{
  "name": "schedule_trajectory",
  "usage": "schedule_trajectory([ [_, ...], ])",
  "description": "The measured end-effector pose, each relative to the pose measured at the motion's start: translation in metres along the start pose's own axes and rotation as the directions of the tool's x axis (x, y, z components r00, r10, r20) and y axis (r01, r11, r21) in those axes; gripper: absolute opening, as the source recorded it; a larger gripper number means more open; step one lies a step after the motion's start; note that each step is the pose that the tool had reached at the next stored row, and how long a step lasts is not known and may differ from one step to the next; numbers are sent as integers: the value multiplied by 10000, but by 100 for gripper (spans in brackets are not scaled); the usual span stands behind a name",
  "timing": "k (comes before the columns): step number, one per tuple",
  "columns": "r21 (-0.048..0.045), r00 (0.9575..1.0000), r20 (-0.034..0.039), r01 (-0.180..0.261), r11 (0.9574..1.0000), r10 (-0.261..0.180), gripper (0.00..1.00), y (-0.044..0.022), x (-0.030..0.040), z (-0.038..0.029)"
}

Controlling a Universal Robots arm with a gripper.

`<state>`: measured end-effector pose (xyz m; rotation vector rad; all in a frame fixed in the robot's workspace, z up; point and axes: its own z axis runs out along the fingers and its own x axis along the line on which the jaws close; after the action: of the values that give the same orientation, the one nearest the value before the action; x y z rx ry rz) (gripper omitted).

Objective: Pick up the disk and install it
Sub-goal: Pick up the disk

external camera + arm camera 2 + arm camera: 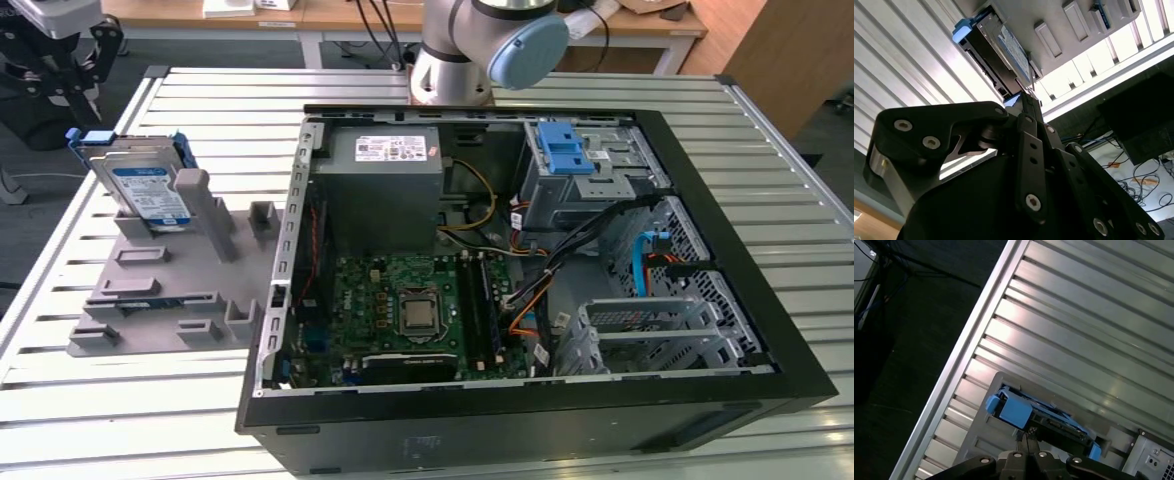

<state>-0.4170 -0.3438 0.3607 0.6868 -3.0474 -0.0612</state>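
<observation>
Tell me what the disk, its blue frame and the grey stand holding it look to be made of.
The disk: silver-grey metal casing, judging by its dull sheen, with what looks like a white-and-blue paper label. The blue frame: likely moulded plastic, with a uniform bright colour and soft edges. The grey stand: probably plastic, possibly printed. It is flat matte grey and blocky, with no metallic glint.

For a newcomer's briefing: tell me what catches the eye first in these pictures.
The open computer case dominates the exterior view, its motherboard exposed. At that view's left, the blue-framed disk stands upright in a grey holder on the slatted table. In both wrist views the shut gripper points at the disk.
</observation>
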Motion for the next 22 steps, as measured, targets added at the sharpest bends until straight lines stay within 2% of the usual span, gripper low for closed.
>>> schedule_trajectory([
  [5,4,9988,-21,498,9988,-498,11,-1,0,0],
  [15,4,9985,-24,556,9985,-556,11,0,0,0],
  [22,6,9964,-36,841,9965,-841,11,0,0,0],
])
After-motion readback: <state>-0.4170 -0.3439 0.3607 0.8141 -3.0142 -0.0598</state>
